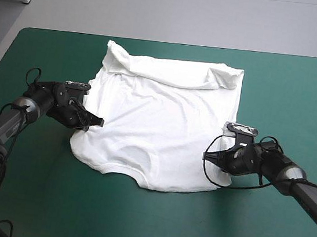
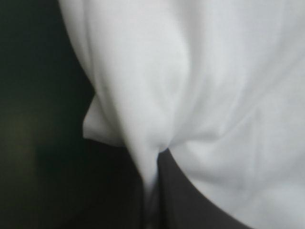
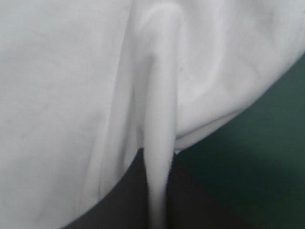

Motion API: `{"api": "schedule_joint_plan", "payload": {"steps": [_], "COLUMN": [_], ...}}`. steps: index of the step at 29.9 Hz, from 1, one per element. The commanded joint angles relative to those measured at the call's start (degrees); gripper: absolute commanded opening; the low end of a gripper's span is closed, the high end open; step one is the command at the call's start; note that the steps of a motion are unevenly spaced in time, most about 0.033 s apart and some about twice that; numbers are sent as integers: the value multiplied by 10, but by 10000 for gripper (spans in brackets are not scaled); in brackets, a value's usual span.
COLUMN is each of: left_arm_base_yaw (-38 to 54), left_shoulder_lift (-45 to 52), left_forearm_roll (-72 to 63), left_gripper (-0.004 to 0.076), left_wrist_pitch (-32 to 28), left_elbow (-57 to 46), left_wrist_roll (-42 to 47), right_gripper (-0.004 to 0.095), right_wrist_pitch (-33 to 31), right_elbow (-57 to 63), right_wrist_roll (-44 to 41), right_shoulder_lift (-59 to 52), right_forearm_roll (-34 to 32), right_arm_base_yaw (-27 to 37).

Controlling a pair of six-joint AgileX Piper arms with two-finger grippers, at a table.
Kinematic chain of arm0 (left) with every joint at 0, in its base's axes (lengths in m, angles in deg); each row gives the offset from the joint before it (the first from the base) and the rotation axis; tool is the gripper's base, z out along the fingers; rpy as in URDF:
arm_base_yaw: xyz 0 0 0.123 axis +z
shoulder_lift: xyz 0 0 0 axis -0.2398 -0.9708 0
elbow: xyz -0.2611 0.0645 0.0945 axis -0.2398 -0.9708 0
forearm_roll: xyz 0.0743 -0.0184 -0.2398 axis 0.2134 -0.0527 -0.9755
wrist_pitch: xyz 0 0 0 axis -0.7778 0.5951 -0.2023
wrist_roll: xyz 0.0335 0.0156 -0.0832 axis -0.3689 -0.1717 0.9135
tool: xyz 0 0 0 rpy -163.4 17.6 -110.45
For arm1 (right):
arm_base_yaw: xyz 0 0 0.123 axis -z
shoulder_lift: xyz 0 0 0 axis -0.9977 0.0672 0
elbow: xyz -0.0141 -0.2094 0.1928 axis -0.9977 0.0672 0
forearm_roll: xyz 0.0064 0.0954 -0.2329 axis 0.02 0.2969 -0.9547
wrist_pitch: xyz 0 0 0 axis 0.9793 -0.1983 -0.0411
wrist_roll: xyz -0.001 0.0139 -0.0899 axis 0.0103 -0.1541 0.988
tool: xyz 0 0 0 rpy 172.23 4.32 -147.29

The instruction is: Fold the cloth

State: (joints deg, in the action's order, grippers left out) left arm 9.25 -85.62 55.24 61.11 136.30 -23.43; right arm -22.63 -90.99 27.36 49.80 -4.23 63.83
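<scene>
The T-shirt (image 1: 162, 131) lies spread across the middle of the table's teal-green cover (image 1: 285, 88), a soft white knit, thin and matte, with shallow creases running over it. Its far part is turned over on itself into a thick rumpled band with a raised, bunched corner at each end; its near edge curves in a rounded outline. The left gripper (image 1: 95, 122) sits low at the shirt's left edge, its jaws clamped on the cloth: in the left wrist view the fabric draws into a narrow pinched ridge that runs down between the black fingers (image 2: 190, 205). The right gripper (image 1: 207, 156) sits at the shirt's near right edge and likewise grips a tall slim fold of cloth, nipped tightly between its fingers (image 3: 128, 200). Bare cover surrounds the shirt on all sides.
</scene>
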Motion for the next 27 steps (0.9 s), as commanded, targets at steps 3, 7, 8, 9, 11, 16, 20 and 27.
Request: {"api": "schedule_joint_plan", "payload": {"steps": [3,7,8,9,11,16,20,27], "left_arm_base_yaw": [-4,-4,-4,-4,-4,-4,-4,-4], "left_shoulder_lift": [104,139,144,148,152,152,152,152], "left_forearm_roll": [9,11,11,11,11,11,11,13], "left_gripper": [-10,-10,-10,-10,-10,-10,-10,-10], "left_wrist_pitch": [25,64,76,89,113,148,152,153], "left_elbow": [78,164,193,224,291,457,572,711], "left_wrist_roll": [-2,-6,-6,-7,-9,-14,-18,-33], "right_gripper": [-18,-18,-18,-18,-18,-18,-18,-17], "right_wrist_pitch": [-5,-43,-56,-70,-96,-152,-168,-205], "right_elbow": [-71,-157,-184,-213,-276,-436,-572,-729], "right_wrist_roll": [29,29,28,28,28,28,39,78], "right_shoulder_lift": [-89,-133,-139,-145,-153,-155,-155,-155], "right_forearm_roll": [-10,-32,-37,-45,-58,-102,-132,-158], "right_arm_base_yaw": [-3,-3,-3,-3,-3,-3,-3,-3]}}
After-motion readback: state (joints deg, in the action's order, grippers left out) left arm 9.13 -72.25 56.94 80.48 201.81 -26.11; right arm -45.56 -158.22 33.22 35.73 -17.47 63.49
